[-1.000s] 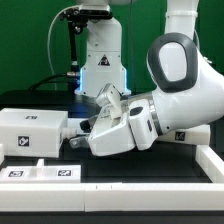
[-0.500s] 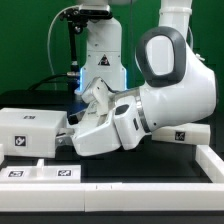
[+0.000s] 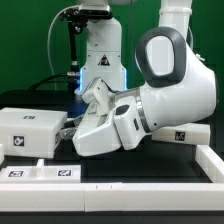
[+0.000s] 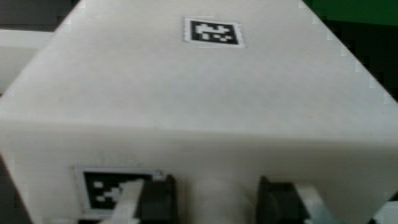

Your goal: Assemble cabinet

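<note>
The cabinet's white boxy body (image 3: pixel 28 128) lies at the exterior view's left, with a small black-and-white tag on its top. My gripper (image 3: pixel 68 130) is pressed against the body's right end. In the wrist view the body (image 4: pixel 196 90) fills the picture, with one tag far along its top and another by the near edge. There my gripper (image 4: pixel 222 202) is at the near end face. Its dark fingers (image 4: pixel 164 200) sit on either side of white plastic, which fills the gap between them. The jaws are closing at that face.
The marker board (image 3: pixel 40 172) lies flat in front of the body. Another white tagged part (image 3: pixel 185 135) shows under my forearm at the exterior view's right. A raised white rim (image 3: pixel 212 162) borders the black table at the front right. The robot's base (image 3: pixel 100 60) stands behind.
From a second ago to half a second ago, my arm swung toward the exterior view's left and brought the hand against the body's end. Since then it has held still.
</note>
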`<control>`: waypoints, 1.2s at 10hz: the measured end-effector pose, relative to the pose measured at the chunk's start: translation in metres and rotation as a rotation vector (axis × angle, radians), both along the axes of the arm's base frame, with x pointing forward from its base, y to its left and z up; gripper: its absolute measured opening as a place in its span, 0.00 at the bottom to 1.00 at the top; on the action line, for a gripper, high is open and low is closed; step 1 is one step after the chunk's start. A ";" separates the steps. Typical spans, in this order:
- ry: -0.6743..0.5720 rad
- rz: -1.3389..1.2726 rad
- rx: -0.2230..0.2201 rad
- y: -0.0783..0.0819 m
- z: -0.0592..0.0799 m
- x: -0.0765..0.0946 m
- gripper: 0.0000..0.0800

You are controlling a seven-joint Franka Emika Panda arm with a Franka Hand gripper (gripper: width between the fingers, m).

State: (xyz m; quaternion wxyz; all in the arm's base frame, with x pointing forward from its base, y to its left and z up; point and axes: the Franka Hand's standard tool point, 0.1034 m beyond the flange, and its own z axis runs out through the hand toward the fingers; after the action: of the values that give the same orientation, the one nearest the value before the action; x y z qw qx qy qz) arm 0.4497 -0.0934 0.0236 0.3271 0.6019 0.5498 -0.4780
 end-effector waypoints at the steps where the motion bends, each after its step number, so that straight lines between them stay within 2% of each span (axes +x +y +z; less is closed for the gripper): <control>1: 0.000 -0.001 -0.002 0.000 0.000 0.000 0.25; 9: -0.013 -0.007 -0.007 -0.001 0.002 0.000 0.25; 10: -0.015 -0.005 -0.004 0.000 0.001 0.000 0.31; 11: -0.017 -0.006 -0.003 0.000 0.000 0.000 0.31; 12: -0.021 -0.004 0.007 0.001 0.000 0.001 0.57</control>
State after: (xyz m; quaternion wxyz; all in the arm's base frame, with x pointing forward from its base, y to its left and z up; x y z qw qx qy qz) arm 0.4509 -0.0923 0.0231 0.3296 0.6092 0.5468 -0.4703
